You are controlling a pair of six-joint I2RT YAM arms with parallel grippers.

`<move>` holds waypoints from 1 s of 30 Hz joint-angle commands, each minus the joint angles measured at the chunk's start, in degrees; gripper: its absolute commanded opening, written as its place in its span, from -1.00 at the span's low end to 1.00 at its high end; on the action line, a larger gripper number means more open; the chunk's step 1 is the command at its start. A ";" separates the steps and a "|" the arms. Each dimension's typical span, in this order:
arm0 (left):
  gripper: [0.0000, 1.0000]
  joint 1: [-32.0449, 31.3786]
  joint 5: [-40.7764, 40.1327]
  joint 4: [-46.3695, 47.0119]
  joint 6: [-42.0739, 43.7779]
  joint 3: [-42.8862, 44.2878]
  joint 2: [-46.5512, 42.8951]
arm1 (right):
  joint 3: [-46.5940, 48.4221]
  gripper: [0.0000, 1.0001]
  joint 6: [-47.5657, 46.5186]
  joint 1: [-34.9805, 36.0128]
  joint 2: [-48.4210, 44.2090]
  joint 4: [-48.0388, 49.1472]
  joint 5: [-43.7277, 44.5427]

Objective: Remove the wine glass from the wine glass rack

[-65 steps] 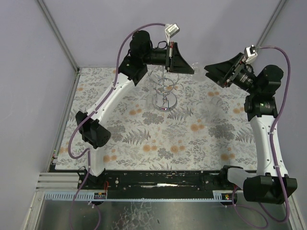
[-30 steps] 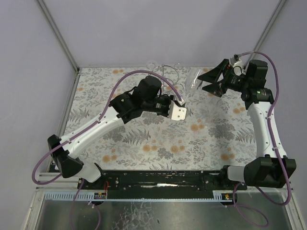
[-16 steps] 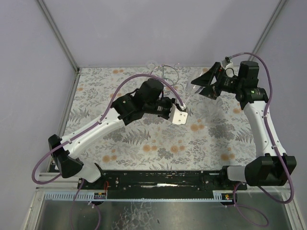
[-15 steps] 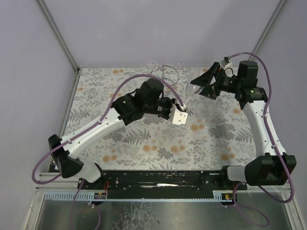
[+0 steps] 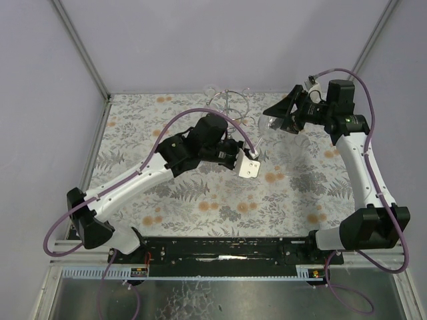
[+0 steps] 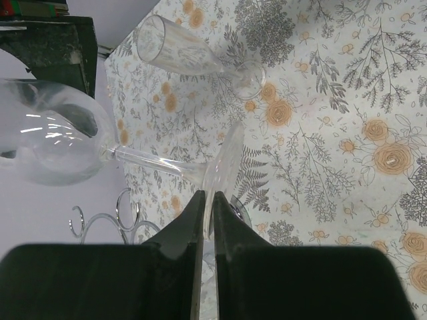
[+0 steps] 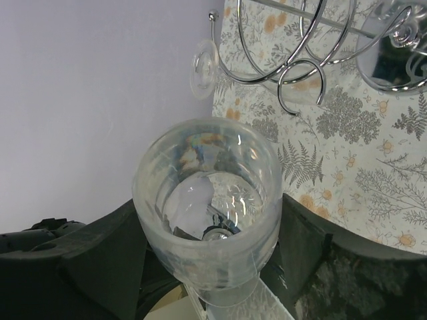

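The wine glass [image 6: 50, 140] is held in the air between both grippers. My right gripper [image 7: 203, 247] is shut on its bowl [image 7: 208, 200], one finger on each side. My left gripper [image 6: 208, 195] is shut on the rim of its round foot [image 6: 223, 163], seen edge-on. In the top view the glass [image 5: 269, 124] sits between the right gripper [image 5: 277, 117] and the left gripper [image 5: 254, 147]. The chrome wine glass rack [image 5: 229, 105] stands behind them. Its wire rings [image 7: 300, 63] and mirrored base [image 7: 393, 53] are in the right wrist view.
Another clear glass [image 6: 190, 57] stands upright on the flowered table [image 5: 200, 200]. One more glass hangs on the rack by its foot [image 7: 204, 63]. Grey walls close the table at the back and sides.
The left arm came down from the rack to mid-table. The left gripper carried the glass, and the right gripper has just closed on its bowl. The left gripper still grips the glass's foot.
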 commanded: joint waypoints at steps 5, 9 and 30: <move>-0.88 -0.68 -2.88 6.06 -0.21 -1.55 -2.90 | 4.33 -0.24 -2.55 0.22 -0.85 -2.99 2.28; -0.37 1.47 -9.42 12.01 -9.36 -1.37 -2.96 | 10.44 -0.31 -9.21 0.17 -1.91 -9.57 9.90; 1.00 41.23 5.64 7.71 -77.60 18.02 5.71 | 13.08 -0.43 -27.79 31.06 -4.93 -5.98 52.01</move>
